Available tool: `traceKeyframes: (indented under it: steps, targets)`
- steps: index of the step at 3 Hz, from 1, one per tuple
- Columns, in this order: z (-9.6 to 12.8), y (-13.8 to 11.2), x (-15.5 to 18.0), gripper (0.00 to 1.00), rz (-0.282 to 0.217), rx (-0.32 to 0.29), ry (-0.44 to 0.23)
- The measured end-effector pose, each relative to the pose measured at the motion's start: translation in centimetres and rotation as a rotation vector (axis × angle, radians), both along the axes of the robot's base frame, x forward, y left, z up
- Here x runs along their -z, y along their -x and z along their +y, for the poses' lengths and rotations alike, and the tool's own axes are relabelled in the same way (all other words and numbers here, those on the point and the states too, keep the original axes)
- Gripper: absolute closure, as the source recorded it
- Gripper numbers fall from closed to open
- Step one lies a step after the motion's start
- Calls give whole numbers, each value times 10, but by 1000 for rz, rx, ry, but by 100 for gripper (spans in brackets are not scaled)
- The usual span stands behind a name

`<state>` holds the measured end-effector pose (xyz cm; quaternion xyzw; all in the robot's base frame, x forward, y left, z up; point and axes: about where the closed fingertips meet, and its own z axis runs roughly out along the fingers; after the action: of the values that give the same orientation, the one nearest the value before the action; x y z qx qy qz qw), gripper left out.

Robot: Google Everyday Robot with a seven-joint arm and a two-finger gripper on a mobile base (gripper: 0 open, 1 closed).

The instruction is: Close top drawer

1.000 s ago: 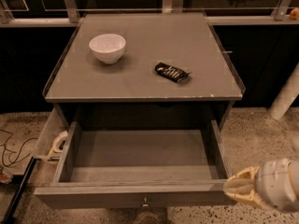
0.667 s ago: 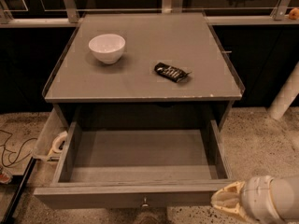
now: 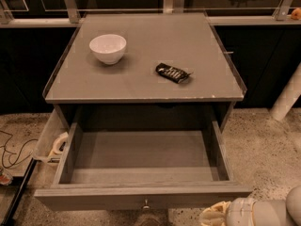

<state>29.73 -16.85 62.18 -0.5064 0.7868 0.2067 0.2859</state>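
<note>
Pretty simple scene. The biggest thing in view is the grey cabinet, seen from above and in front, sitting on a speckled floor. Its flat top surface takes up most of the upper half of the view.

Right under that is the top drawer, and it's hanging wide open, pulled well out toward the camera. You can look straight down onto its grey bottom board and both side walls. Its front panel runs across the bottom of the view.

Down in the bottom right corner the robot's white arm comes in from the right edge, low over the floor. At its end is the cream-coloured tool, which sits just below the right part of the drawer's front panel, to the right of the knob. Can't tell whether it's touching the panel, and can't tell whether the tool is apart or together either.

On the surface there's a white bowl, upright, at the back left. A dark wrapper lies flat to the right of it, nearer the middle, well apart from the bowl.

Smallest bit: the little round metal knob at the centre of the front panel.
</note>
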Motion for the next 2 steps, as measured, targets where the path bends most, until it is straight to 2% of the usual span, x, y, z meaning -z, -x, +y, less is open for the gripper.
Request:
traceKeyframes:
  steps: [1, 2]
  targets:
    - [15, -8, 5, 100, -44, -21, 6]
    - [16, -10, 4, 81, -49, -22, 8]
